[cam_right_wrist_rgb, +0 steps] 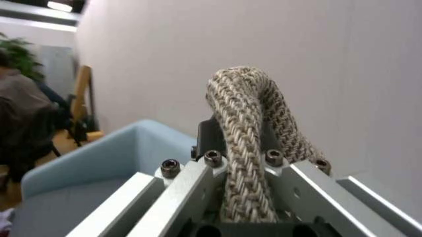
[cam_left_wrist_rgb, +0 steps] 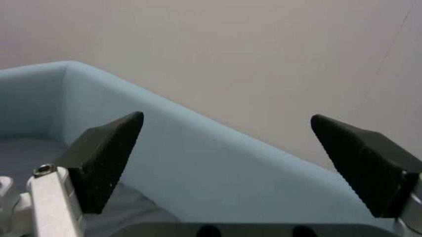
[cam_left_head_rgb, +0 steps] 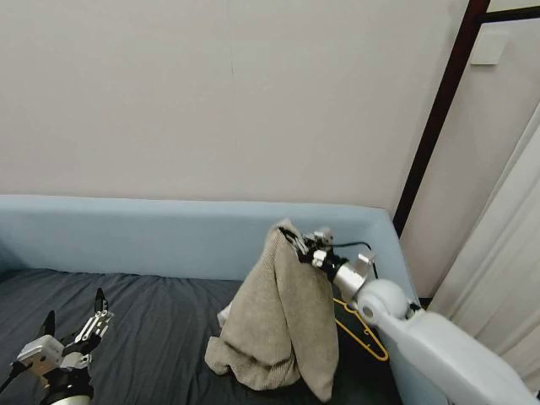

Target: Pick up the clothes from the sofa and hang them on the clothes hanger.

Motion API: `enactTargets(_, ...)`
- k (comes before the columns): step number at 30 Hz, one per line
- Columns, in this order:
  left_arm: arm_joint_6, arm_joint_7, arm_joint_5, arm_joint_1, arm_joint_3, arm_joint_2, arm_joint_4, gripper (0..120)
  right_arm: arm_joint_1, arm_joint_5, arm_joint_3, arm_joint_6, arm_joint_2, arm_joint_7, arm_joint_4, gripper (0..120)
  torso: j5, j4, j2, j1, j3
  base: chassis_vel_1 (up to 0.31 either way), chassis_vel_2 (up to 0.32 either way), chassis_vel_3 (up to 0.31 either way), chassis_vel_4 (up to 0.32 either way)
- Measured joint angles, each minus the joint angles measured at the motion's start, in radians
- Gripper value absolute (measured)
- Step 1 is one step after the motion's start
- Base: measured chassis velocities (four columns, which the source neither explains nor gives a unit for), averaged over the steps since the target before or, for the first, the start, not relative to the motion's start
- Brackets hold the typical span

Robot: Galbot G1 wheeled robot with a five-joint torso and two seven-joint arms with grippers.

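A beige knitted garment (cam_left_head_rgb: 278, 325) hangs in folds from my right gripper (cam_left_head_rgb: 295, 239), which is shut on its top edge just in front of the sofa's light blue backrest (cam_left_head_rgb: 152, 236). Its lower hem hangs above the dark grey seat (cam_left_head_rgb: 160, 329). Up close in the right wrist view, the knit fabric (cam_right_wrist_rgb: 247, 128) is bunched between the metal fingers. An orange clothes hanger (cam_left_head_rgb: 363, 329) lies on the seat behind the garment, beside my right arm. My left gripper (cam_left_head_rgb: 74, 325) is open low at the front left over the seat, with nothing between its black pads (cam_left_wrist_rgb: 105, 158).
The sofa's right armrest (cam_left_head_rgb: 401, 278) runs close beside my right arm. A plain wall (cam_left_head_rgb: 236, 93) rises behind the backrest, with a dark door frame (cam_left_head_rgb: 434, 118) and a pale curtain (cam_left_head_rgb: 506, 270) at the right. The left part of the seat is bare.
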Motion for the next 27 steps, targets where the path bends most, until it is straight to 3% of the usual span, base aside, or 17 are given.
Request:
enactTargets(8, 0.005, 0.0, -0.02, -0.006, -0.022, 0.002, -0.005, 100, 0.301, 0.086, -0.15, 0.036, 0.129, 0.013, -0.025, 0, -0.0003, 0.0002, 0.0, 0.0, 0.0, 0.0, 0.0, 0.0, 0.0)
enactTargets(11, 0.005, 0.0, -0.024, -0.006, -0.027, 0.003, -0.005, 100, 0.363, 0.12, -0.13, 0.043, 0.187, 0.046, -0.004, 0, -0.0005, 0.0007, 0.0, 0.0, 0.0, 0.0, 0.0, 0.0, 0.0)
enactTargets(15, 0.005, 0.0, -0.028, -0.007, -0.032, 0.004, -0.001, 100, 0.368, 0.171, -0.102, 0.043, 0.195, 0.095, 0.061, 0, -0.0005, 0.0008, 0.0, 0.0, 0.0, 0.0, 0.0, 0.0, 0.0)
enactTargets(18, 0.005, 0.0, -0.03, -0.013, -0.025, 0.003, 0.002, 100, 0.251, 0.155, -0.109, 0.036, 0.109, 0.104, 0.104, 0, 0.0001, 0.0001, 0.0, 0.0, 0.0, 0.0, 0.0, 0.0, 0.0)
enactTargets(22, 0.006, 0.002, -0.023, -0.021, -0.005, -0.001, 0.004, 100, -0.022, -0.03, -0.116, 0.052, -0.033, -0.005, 0.017, 0, 0.0009, -0.0005, 0.0, 0.0, 0.0, 0.0, 0.0, 0.0, 0.0)
enactTargets(23, 0.006, 0.002, -0.023, -0.021, -0.005, -0.001, 0.004, 100, -0.022, -0.03, -0.116, 0.052, -0.033, -0.005, 0.017, 0, 0.0009, -0.0005, 0.0, 0.0, 0.0, 0.0, 0.0, 0.0, 0.0)
enactTargets(27, 0.01, 0.004, -0.014, -0.027, 0.008, -0.002, 0.007, 100, -0.263, -0.223, -0.048, 0.115, -0.077, -0.162, -0.16, 0, 0.0005, -0.0006, 0.0, 0.0, 0.0, 0.0, 0.0, 0.0, 0.0)
